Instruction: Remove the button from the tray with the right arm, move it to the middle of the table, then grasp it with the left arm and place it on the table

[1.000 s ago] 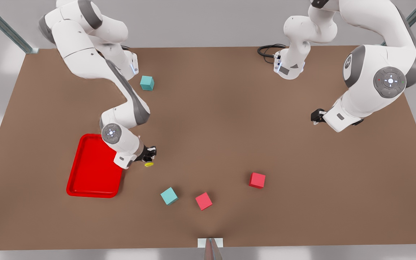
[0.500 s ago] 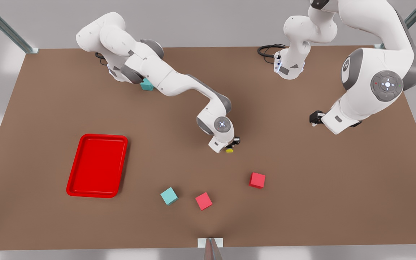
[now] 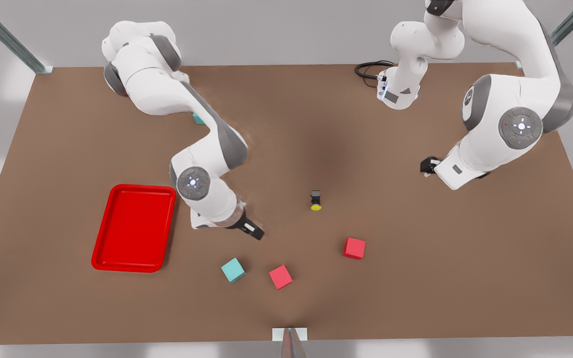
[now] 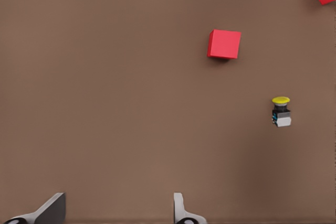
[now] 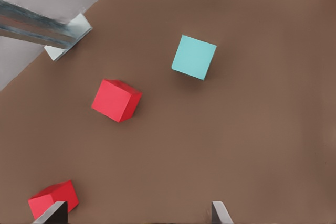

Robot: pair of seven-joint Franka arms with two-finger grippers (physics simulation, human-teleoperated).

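Both sets of fingers (image 4: 181,211) gape empty; button (image 3: 316,200) lies sideways, yellow cap toward the front edge.

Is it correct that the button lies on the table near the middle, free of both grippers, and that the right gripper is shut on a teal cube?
Not quite. The button does lie on the table near the middle, free of both grippers. But the right gripper holds nothing: the right wrist view shows its fingers open, with the teal cube apart on the table. The left gripper waits, open.
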